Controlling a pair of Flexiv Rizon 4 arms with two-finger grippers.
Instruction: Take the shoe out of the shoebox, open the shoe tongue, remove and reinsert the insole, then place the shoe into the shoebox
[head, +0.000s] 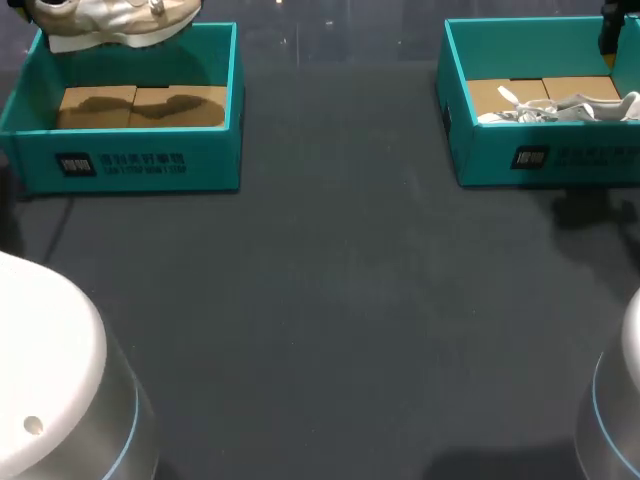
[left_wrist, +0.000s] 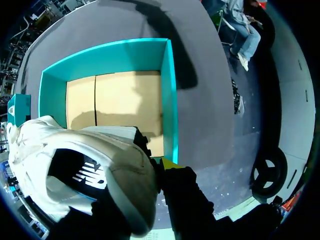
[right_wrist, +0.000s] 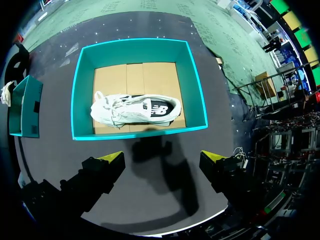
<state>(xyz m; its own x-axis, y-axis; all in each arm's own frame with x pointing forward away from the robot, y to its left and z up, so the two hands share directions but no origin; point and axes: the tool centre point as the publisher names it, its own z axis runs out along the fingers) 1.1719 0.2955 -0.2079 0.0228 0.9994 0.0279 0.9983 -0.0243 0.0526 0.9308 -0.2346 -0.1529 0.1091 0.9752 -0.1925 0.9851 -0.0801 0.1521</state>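
Observation:
A white shoe (head: 110, 22) with a black insole hangs above the left teal shoebox (head: 135, 165), whose cardboard floor is bare. In the left wrist view my left gripper (left_wrist: 156, 166) is shut on the heel end of that shoe (left_wrist: 85, 165); one yellow fingertip (left_wrist: 168, 163) shows and the other is hidden behind the shoe. A second white shoe (right_wrist: 132, 109) lies sole down in the right teal shoebox (right_wrist: 82, 75). My right gripper (right_wrist: 161, 159) hovers open above the table just in front of that box, with nothing between its fingers.
The two boxes stand at the far left and far right of the dark table (head: 330, 290), with a broad stretch of tabletop between and in front of them. My arms' rounded bases (head: 50, 370) fill the near corners.

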